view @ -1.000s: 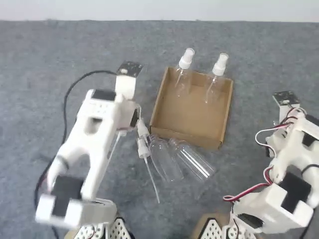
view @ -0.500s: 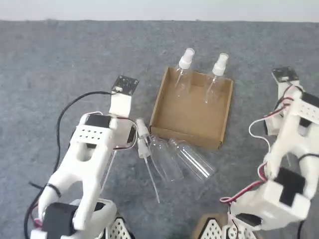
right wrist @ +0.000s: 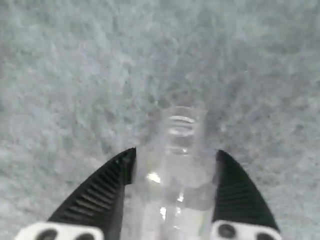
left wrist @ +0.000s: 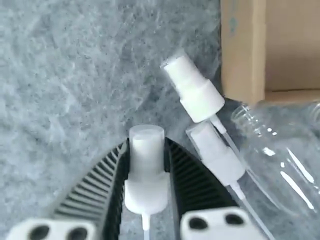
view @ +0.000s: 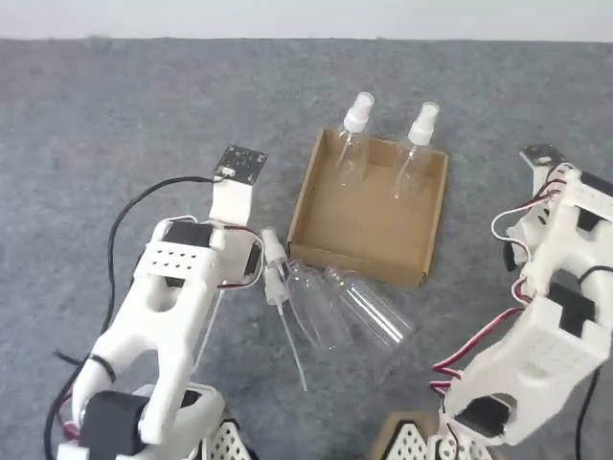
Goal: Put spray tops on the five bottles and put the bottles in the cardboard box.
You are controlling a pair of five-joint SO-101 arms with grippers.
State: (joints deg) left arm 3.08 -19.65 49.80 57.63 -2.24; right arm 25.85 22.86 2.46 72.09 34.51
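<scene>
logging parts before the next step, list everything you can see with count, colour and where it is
cardboard box: one, brown, between the arms
capped bottles: two, clear with white spray tops, in the box against its far wall
open bottles: two, clear, lying side by side before the box's near wall
loose spray tops: two, white, by the box's near corner
held spray top: one, white, in the left gripper
bottle about to be held: one, clear, topless, between the right gripper's fingers
carpet: one, grey, under everything
left gripper: one, black fingers, closed
right gripper: one, black fingers, closing
</scene>
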